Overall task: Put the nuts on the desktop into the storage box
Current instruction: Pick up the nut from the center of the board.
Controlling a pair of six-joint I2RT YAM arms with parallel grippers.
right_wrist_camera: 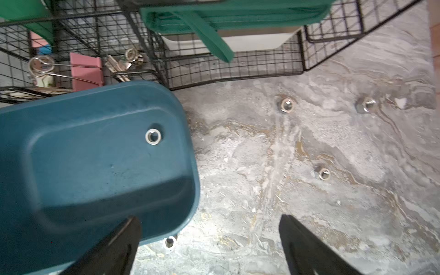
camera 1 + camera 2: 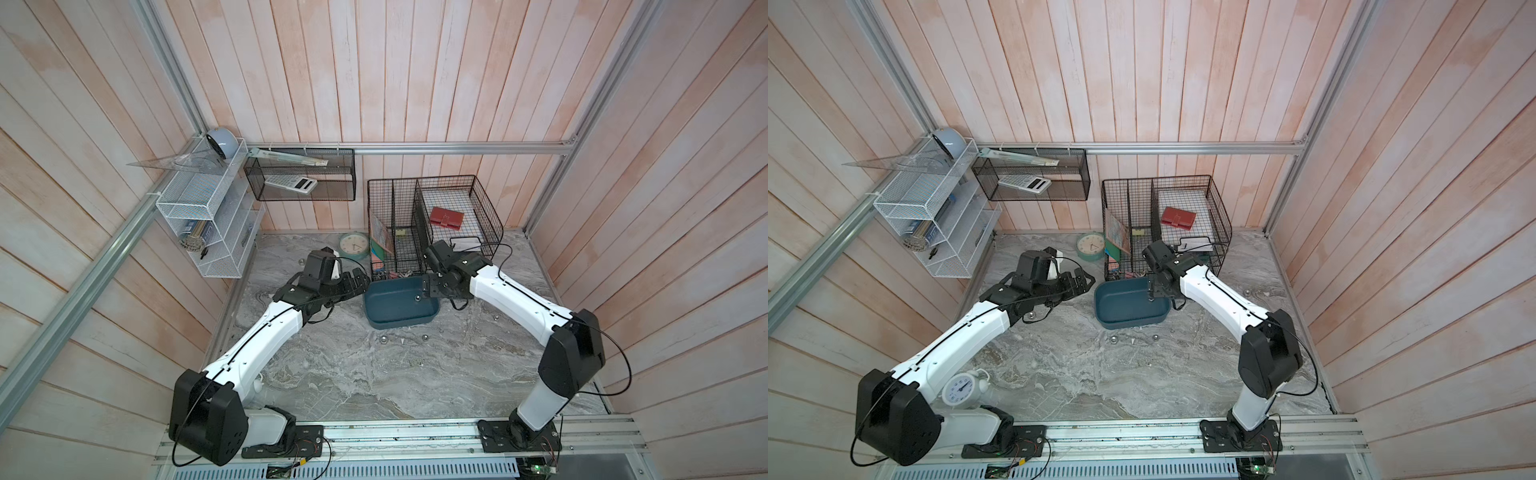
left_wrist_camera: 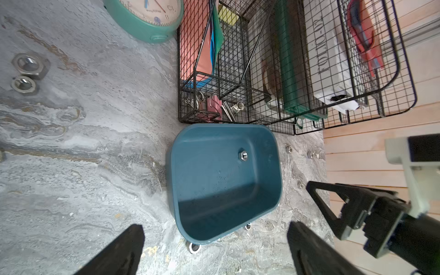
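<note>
1. Right wrist view: the right gripper (image 1: 209, 217) is spread wide and empty, over the rim of the storage box (image 1: 95, 166). One nut (image 1: 153, 136) sits inside.
2. Same for the left gripper (image 3: 215, 225): wide open, holding nothing.
3. Next up, I'd guess: centre carefully on a loose nut (image 1: 323, 173) on the desktop (image 1: 262, 154).
4. One stray nut (image 1: 170, 242) is half hidden by the box wall.
</note>
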